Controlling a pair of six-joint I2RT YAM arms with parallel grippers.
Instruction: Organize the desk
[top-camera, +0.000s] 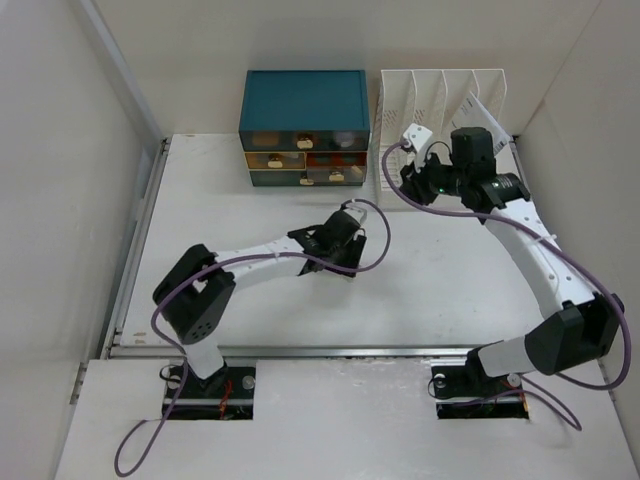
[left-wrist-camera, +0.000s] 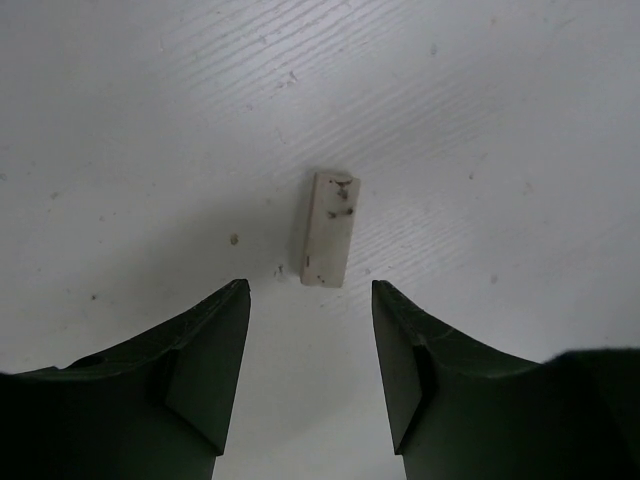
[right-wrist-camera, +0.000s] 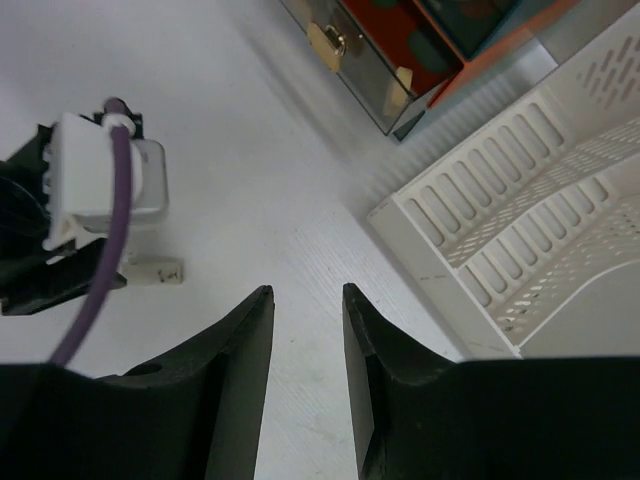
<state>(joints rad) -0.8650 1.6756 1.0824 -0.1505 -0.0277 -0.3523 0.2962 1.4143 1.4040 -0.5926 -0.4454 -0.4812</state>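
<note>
Left fingers (left-wrist-camera: 190, 390) and right fingers (right-wrist-camera: 230, 400) gape empty over the white, speckled desk (left-wrist-camera: 150, 120).

We're seeing bright, even light from above, soft shadows on the desk (top-camera: 450, 280), no real glare. Wrist views are sharp, though the left gripper (left-wrist-camera: 309, 290) up close looks dark.
</note>
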